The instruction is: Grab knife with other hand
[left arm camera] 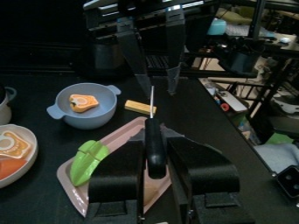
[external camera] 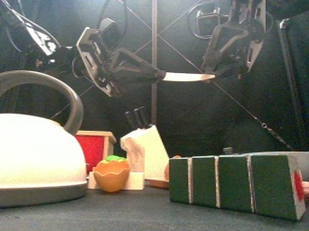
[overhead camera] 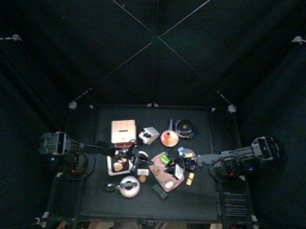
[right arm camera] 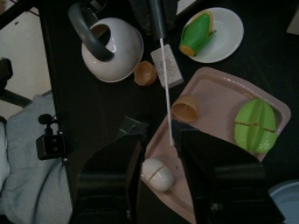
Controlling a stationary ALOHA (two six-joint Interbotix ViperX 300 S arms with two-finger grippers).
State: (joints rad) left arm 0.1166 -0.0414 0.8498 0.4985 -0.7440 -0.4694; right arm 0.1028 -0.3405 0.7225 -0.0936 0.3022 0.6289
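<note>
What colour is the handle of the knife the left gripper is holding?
Black; the knife has a pale blade. Best seen in the left wrist view, between the left gripper jaws.

1 knife (external camera: 182, 77), 1 kettle (external camera: 36, 144), 2 grippers

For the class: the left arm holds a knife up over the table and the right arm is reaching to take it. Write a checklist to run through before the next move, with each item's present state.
1. Left gripper grips the knife by its handle: ok.
2. The blade points towards the right gripper: ok.
3. The blade tip lies between the right fingers: ok, in the right wrist view.
4. The right fingers are closed on the blade: not ok, a gap shows.
5. The knife is held clear above the kettle and the knife block: ok.
6. The blade is centred between the right fingers: cannot tell.
</note>
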